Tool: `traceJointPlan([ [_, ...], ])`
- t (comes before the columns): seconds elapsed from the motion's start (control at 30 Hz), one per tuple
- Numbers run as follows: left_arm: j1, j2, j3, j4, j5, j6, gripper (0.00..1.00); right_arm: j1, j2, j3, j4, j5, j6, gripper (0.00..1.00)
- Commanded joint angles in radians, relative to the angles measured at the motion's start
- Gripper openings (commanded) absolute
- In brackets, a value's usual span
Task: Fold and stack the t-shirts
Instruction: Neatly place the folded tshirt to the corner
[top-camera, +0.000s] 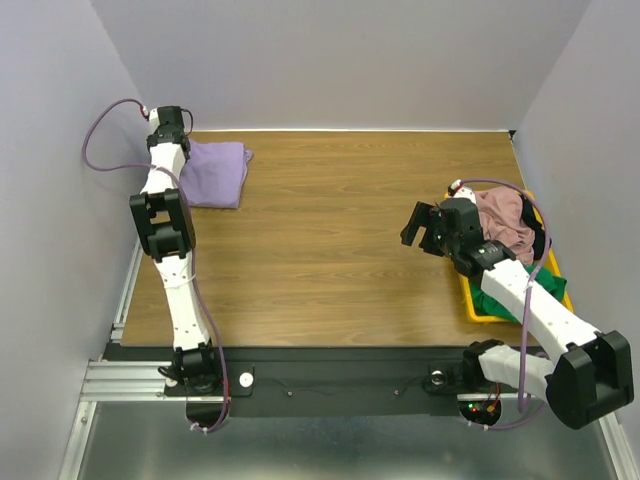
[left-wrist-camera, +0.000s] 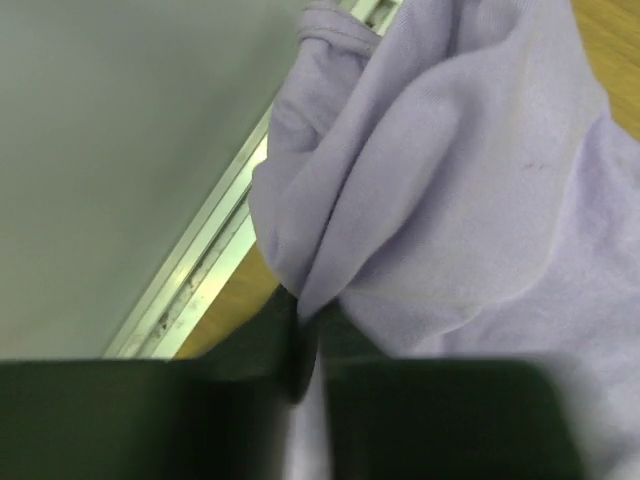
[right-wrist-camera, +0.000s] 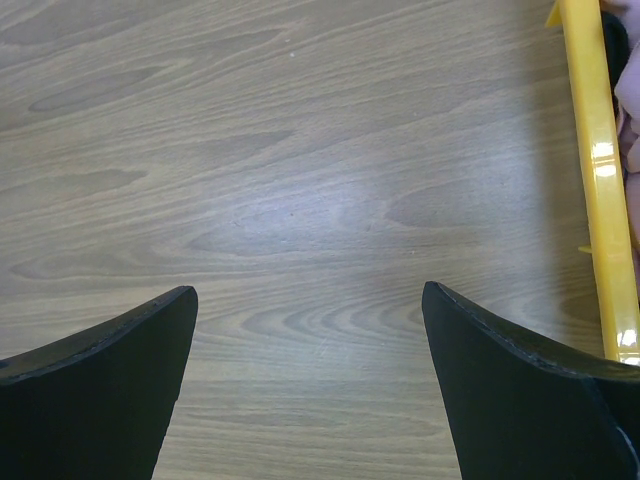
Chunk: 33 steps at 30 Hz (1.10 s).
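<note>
A lavender t-shirt lies folded at the table's far left corner. My left gripper is at its far left edge, shut on a pinch of the lavender cloth; its jaws meet with fabric between them. A dusty pink t-shirt, a bright green one and a dark one lie heaped in the yellow tray at the right. My right gripper is open and empty over bare table, just left of the tray.
The yellow tray's rim runs along the right edge of the right wrist view. Grey walls close in the table on the left, back and right. A metal rail runs along the table's left edge.
</note>
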Motion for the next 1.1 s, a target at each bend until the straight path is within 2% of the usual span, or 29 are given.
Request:
traceJointPlan([
  [0.0,0.032,-0.045,0.065,-0.041,-0.055,-0.054,0.49,-0.001,0.007,0.018,0.012,0.029,-0.017,1.0],
  [0.13,0.032,-0.097,0.063,-0.079,-0.049,-0.091,0.72,-0.001,-0.002,0.023,0.008,0.032,-0.021,1.0],
  [0.27,0.02,-0.188,0.043,-0.107,-0.007,-0.136,0.88,-0.001,-0.032,0.035,-0.005,0.057,-0.026,1.0],
  [0.43,-0.043,-0.359,-0.062,-0.112,0.04,-0.186,0.97,-0.001,-0.065,0.052,-0.024,0.057,-0.006,1.0],
  [0.6,-0.2,-0.543,-0.242,-0.107,0.074,-0.238,0.98,-0.001,-0.075,0.063,-0.035,0.09,0.008,1.0],
  [0.73,-0.35,-0.81,-0.545,-0.012,0.088,-0.298,0.98,-0.001,-0.056,0.083,-0.052,0.124,0.023,1.0],
  [0.77,-0.379,-0.861,-0.69,0.038,0.088,-0.327,0.98,-0.001,-0.053,0.092,-0.058,0.165,0.025,1.0],
  [0.83,-0.478,-1.023,-0.835,0.077,0.086,-0.393,0.99,-0.002,-0.041,0.124,-0.083,0.205,0.031,1.0],
  [0.87,-0.528,-1.083,-0.982,0.089,0.042,-0.456,0.99,-0.004,-0.041,0.132,-0.089,0.221,0.036,1.0],
  [0.9,-0.568,-1.144,-1.058,0.113,0.008,-0.502,0.99,-0.004,-0.042,0.137,-0.092,0.233,0.04,1.0],
  [0.93,-0.608,-1.265,-1.131,0.147,0.02,-0.505,0.99,-0.004,-0.045,0.132,-0.092,0.229,0.058,1.0],
  [0.97,-0.667,-1.321,-1.255,0.192,0.031,-0.53,0.99,-0.004,-0.05,0.124,-0.091,0.209,0.068,1.0],
  [1.07,-0.714,-1.502,-1.421,0.227,0.091,-0.596,0.99,-0.004,-0.048,0.097,-0.092,0.187,0.086,1.0],
])
